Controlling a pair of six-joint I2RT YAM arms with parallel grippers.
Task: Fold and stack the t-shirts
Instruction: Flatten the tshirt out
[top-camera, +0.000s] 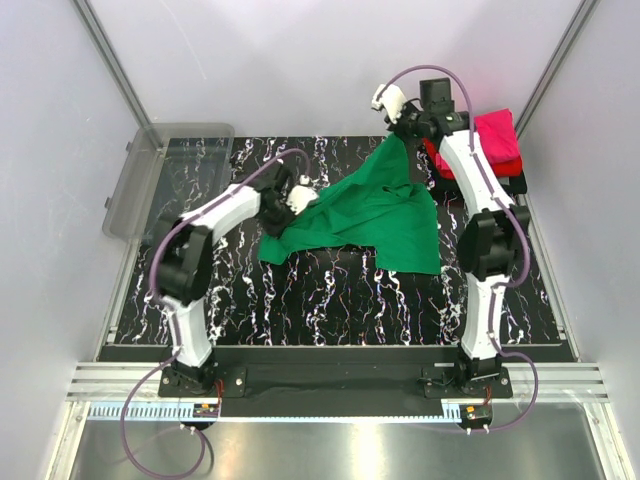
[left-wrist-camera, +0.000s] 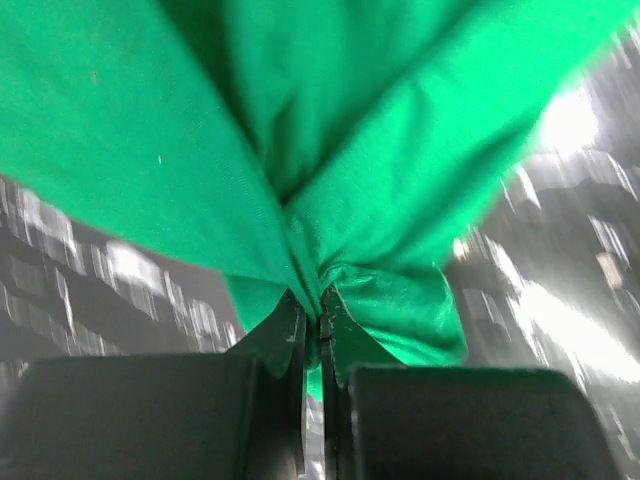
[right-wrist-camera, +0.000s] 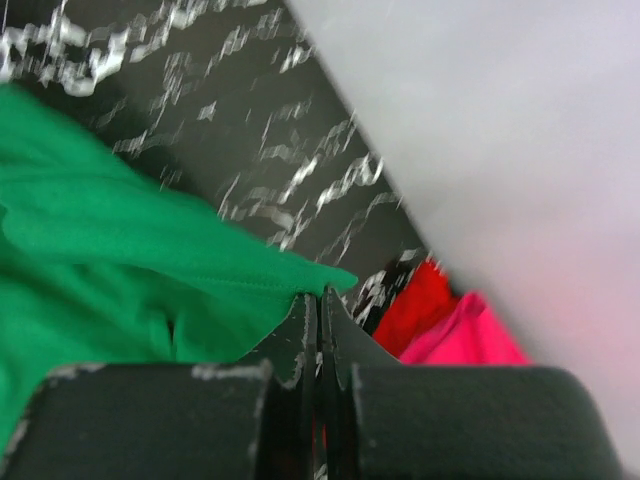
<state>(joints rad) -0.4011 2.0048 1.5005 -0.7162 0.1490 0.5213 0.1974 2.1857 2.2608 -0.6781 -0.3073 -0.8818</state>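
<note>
A bright green t-shirt (top-camera: 375, 215) is stretched over the middle of the black marbled table. My left gripper (top-camera: 290, 197) is shut on a bunched part of its left side; the pinched cloth shows in the left wrist view (left-wrist-camera: 380, 290). My right gripper (top-camera: 398, 125) is shut on the shirt's far edge and holds it lifted; the green hem (right-wrist-camera: 200, 270) meets the closed fingertips (right-wrist-camera: 305, 315). A magenta-pink shirt (top-camera: 497, 135) lies on a red one (top-camera: 508, 168) at the far right, with black cloth under them. They also show in the right wrist view (right-wrist-camera: 470, 335).
A clear grey plastic bin (top-camera: 165, 175) stands at the far left edge of the table. White enclosure walls with metal posts close in the back and both sides. Both arm bases sit at the near edge.
</note>
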